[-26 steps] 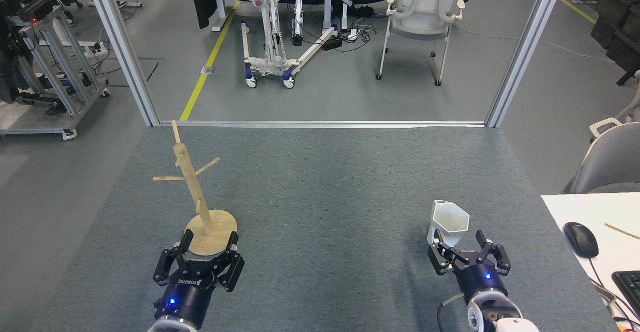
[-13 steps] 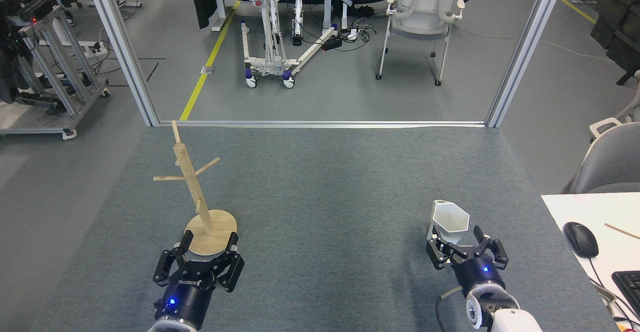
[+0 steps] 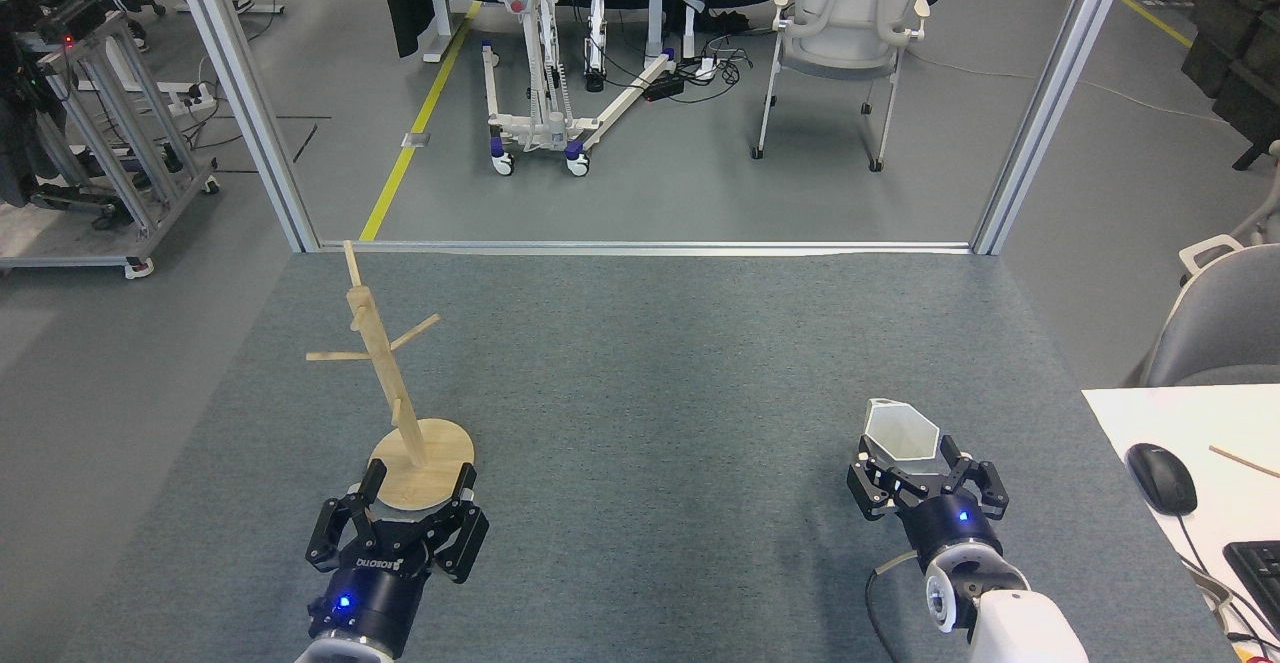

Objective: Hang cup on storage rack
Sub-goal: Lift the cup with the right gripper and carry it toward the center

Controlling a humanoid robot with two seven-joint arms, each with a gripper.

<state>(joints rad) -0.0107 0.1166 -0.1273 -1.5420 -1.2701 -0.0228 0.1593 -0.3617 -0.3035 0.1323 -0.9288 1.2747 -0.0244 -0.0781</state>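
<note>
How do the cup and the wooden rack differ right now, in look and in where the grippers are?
The cup is white, squat and faceted; the storage rack is tall, slim, light wood. The open right gripper straddles the cup's lower part; the open left gripper hovers well above the mat, short of the rack. Both stand upright on the grey mat.

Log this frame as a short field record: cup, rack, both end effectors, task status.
cup: white faceted cup, upright on the grey mat, right side
storage rack: wooden mug tree, left side, pegs bare
right end effector: open, fingers either side of the cup's lower part, not closed on it
left end effector: open, well above the mat, short of the rack
status: cup not yet hung
</note>
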